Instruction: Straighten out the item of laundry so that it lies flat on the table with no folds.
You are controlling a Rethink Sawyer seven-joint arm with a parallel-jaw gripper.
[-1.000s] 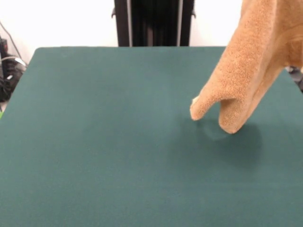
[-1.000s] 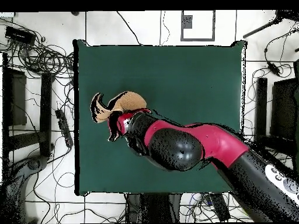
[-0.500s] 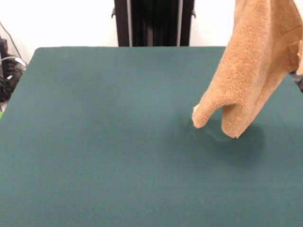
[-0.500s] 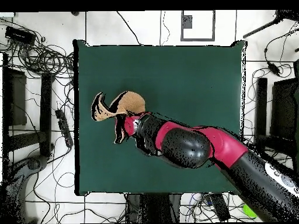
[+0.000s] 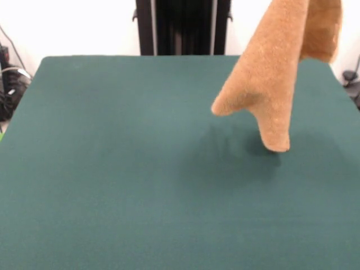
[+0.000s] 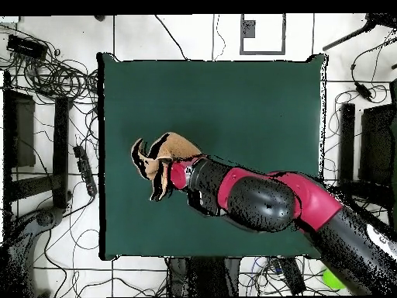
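Dark green cloth covers our bench (image 5: 112, 185), smooth and bare where it shows. Above it we see the tan-orange terry towel (image 5: 270, 84) hanging bunched in two nubby pointed lobes, off the cloth. Since half a second ago it has swung toward the middle. From overhead, the end effector (image 6: 164, 177) grips the towel's top.

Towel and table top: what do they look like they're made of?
The towel looks like tan-orange terry cloth: nubby looped pile, hanging limp in soft folds. The table seems covered in dark green cloth, matte and smooth, probably felt-like, with no shine.
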